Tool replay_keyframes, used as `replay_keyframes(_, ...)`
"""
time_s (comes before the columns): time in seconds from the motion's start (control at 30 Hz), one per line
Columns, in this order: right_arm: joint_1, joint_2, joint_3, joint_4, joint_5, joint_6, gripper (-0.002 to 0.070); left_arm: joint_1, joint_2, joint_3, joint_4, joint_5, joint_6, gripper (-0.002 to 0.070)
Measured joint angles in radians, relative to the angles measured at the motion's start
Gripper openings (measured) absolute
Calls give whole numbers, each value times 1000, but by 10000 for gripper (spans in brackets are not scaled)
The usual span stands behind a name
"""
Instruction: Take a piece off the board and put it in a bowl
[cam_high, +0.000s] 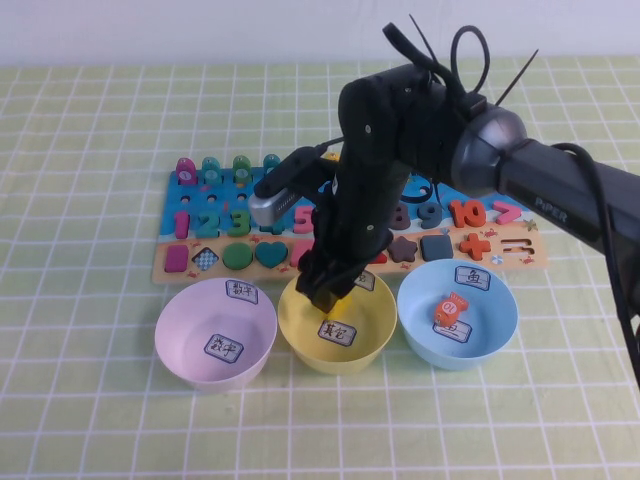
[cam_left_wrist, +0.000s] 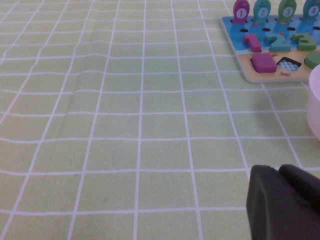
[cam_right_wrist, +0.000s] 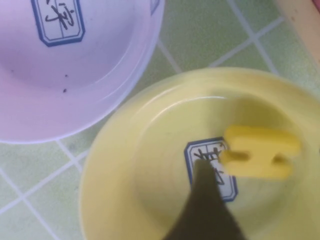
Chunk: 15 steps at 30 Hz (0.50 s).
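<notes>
My right gripper (cam_high: 326, 288) hangs over the pale yellow bowl (cam_high: 372, 335), which stands in front of the board (cam_high: 165, 272). In the right wrist view the yellow equals-sign piece (cam_right_wrist: 260, 152) is inside the yellow bowl (cam_right_wrist: 135, 190), beside its white label and just past one dark finger (cam_right_wrist: 205, 200). The finger does not grip it and the other finger is out of frame, so the jaws stand open. The piece is partly hidden by the arm in the high view. The board's right-end slot (cam_high: 517, 248) is empty. My left gripper (cam_left_wrist: 280, 200) is shut, low over the cloth, left of the board (cam_left_wrist: 250, 75).
A pink bowl (cam_high: 170, 345) stands left of the yellow one and a blue bowl (cam_high: 497, 322) right of it, holding an orange piece (cam_high: 447, 307). An orange plus (cam_high: 475, 244) sits on the board. The pink bowl's rim (cam_left_wrist: 315, 105) shows near the left gripper.
</notes>
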Motion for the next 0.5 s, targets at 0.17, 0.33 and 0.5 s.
replay_keyframes(0.17, 0, 0, 0, 0, 0, 15, 457, 0, 0, 0, 0, 0, 0, -5)
replay_keyframes(0.33, 0, -68, 0, 35, 0, 56, 252, 0, 0, 0, 0, 0, 0, -5)
replay_keyframes(0.5, 0, -224, 0, 29, 0, 72, 25, 0, 0, 0, 0, 0, 0, -5)
